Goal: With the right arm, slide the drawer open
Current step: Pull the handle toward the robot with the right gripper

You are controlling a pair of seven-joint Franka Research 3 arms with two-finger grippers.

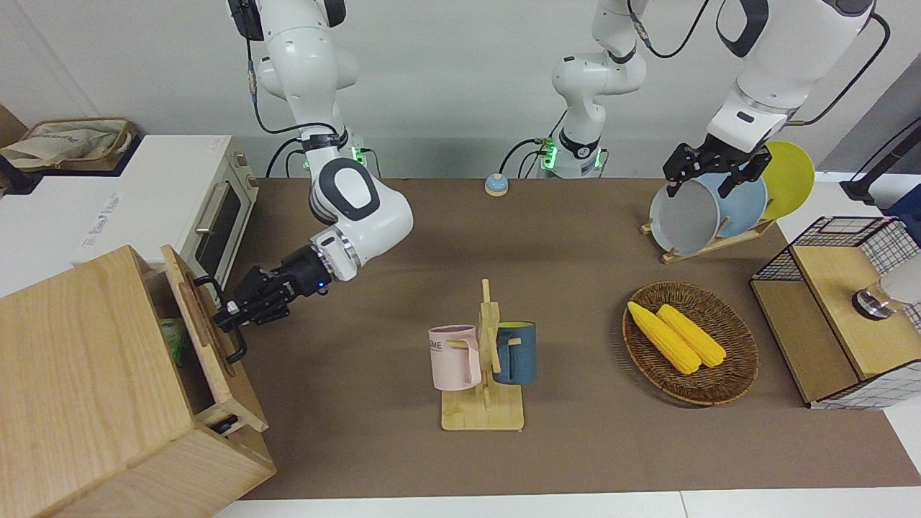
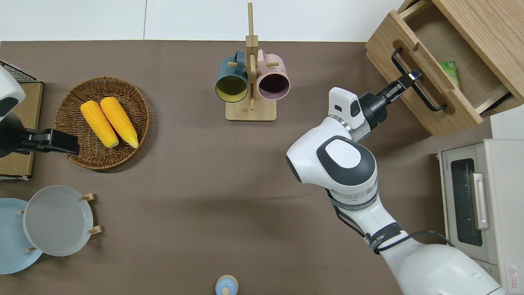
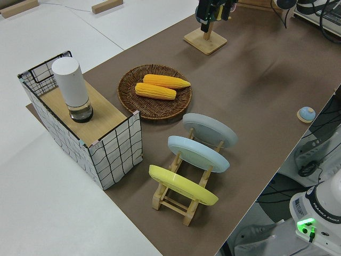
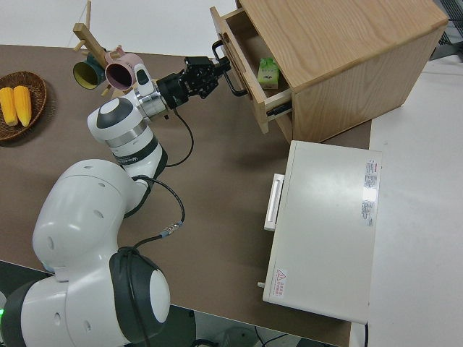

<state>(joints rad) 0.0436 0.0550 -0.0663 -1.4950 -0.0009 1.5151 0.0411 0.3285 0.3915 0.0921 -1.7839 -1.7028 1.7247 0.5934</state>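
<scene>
The light-wood drawer (image 1: 203, 332) of the pale wooden cabinet (image 1: 86, 374) stands pulled partly out at the right arm's end of the table. My right gripper (image 1: 229, 311) is shut on the drawer's black bar handle (image 1: 235, 347), near its middle. The overhead view shows the drawer (image 2: 423, 82), the handle (image 2: 430, 100) and the gripper (image 2: 412, 76), with a green packet (image 2: 449, 72) lying inside the drawer. The right side view shows the same grip (image 4: 220, 70) on the open drawer (image 4: 244, 63). The left arm is parked.
A white toaster oven (image 1: 216, 216) stands beside the cabinet, nearer to the robots. A wooden mug rack (image 1: 483, 363) with two mugs stands mid-table. A wicker basket (image 1: 734, 381) of corn, a plate rack (image 1: 709, 248) and a wire-mesh box (image 1: 827, 288) are at the left arm's end.
</scene>
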